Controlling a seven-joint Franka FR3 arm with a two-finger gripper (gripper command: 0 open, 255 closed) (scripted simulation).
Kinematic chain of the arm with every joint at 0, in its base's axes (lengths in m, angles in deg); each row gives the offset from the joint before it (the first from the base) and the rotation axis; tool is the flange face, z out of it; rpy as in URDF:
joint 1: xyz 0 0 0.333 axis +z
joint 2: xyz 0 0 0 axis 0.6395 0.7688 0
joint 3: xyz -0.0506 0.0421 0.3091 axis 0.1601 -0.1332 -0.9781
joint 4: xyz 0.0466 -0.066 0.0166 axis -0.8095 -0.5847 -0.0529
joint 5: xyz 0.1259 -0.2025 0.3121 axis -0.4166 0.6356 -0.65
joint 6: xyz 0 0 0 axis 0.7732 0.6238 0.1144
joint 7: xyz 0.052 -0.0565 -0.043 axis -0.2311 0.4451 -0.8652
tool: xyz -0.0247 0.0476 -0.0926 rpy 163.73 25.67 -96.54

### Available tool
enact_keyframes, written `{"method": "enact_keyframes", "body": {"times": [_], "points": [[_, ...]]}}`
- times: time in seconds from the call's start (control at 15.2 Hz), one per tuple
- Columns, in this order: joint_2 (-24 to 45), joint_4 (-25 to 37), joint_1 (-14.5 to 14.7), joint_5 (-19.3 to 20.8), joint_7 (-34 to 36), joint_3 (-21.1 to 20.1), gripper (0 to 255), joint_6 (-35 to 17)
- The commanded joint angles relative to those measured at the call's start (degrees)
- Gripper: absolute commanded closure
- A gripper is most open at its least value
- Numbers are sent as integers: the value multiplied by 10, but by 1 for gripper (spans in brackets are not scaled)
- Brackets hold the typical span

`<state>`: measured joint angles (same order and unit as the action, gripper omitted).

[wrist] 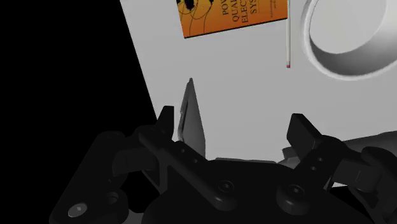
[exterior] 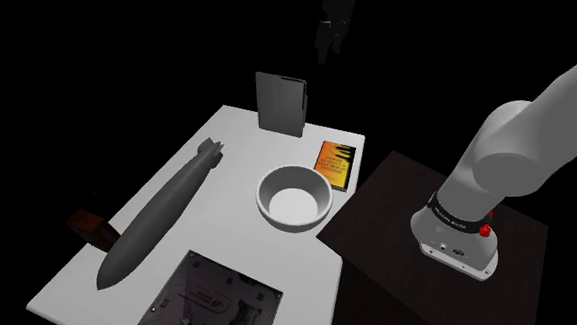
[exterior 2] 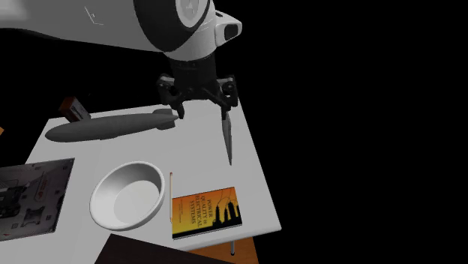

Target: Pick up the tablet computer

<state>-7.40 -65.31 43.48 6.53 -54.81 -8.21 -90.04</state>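
Tablet computer (exterior: 281,102) up on its edge at the far rim of the surface (exterior: 225,139), dark and thin, and that's my target. All round is a plain black area, with no wall or floor drawn.

The surface itself is a pale slab. My dark stand (exterior: 398,202) butts against it at the shoulder view's lower right.

Longest thing on it is a grey airship-shaped model (exterior: 159,217), lying slantwise along the shoulder view's left side. Next down is a flat dark board (exterior: 212,300) with printed markings, at the near edge. Then the white bowl (exterior: 294,196), mid-surface and just beside the stand. Behind it lies an orange book (exterior: 337,162) flat with its cover up, near the tablet computer but apart from it.

My hand (exterior 2: 202,105) hangs above the tablet computer with its fingers (wrist: 167,121) spread wide, gripping nothing. In the wrist view the slab shows as a sliver between the fingers, close against one of them. I can't tell if it touches.

Small stuff now: a thin pale stick (wrist: 289,38) lies between book and bowl, and a little brown block (exterior: 89,227) sits at the edge beyond the airship model.
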Motion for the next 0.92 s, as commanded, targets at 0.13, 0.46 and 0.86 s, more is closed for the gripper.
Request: {"method": "enact_keyframes", "body": {"times": [0.13, 0.46, 0.86], "points": [[88, 51, 6, -13, -40, 11, 0, -40], [198, 133, 10, -35, -88, 16, 0, -71], [333, 257, 7, -63, -140, 10, 0, -83]]}}
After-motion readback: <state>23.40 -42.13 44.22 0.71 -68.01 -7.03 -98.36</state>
